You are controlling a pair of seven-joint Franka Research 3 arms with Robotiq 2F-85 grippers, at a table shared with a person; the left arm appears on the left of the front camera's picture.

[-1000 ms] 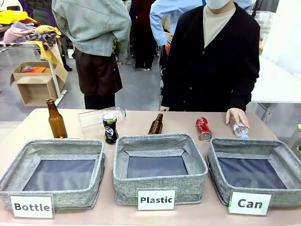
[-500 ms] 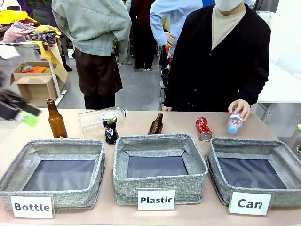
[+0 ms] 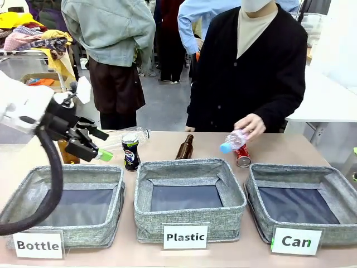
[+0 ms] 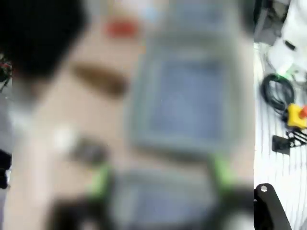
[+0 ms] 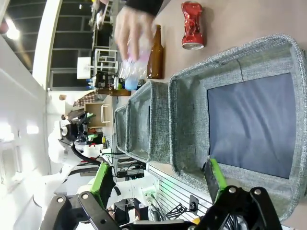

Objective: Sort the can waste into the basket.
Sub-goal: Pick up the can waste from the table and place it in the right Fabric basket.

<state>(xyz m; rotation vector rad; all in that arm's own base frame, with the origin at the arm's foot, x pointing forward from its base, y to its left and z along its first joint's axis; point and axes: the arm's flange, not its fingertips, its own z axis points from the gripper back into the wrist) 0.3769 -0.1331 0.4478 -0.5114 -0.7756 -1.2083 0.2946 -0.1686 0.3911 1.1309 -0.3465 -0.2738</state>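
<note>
A: Where are the cans?
B: The black-and-blue can [image 3: 130,151] stands upright on the tabletop [image 3: 162,146], just beside the left gripper [image 3: 102,144] and not touching it. That gripper's jaws gape, empty. The crushed red can [image 5: 192,25] lies on its side behind the Can basket [image 5: 189,124].
A: And the right gripper [image 5: 159,179]?
B: Spread wide over the basket's near rim, well apart from the red can. A person's hand [image 3: 251,124] holds a clear bottle [image 3: 233,140] over that can.

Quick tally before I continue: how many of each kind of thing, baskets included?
Drink cans: 2, Pepsi can and red crushed can.
Brown bottles: 2, left brown bottle and middle brown bottle.
Plastic bottles: 2, lying plastic bottle and hand-held plastic bottle.
Baskets: 3, Bottle basket, Plastic basket, Can basket.
Total: 9.
</note>
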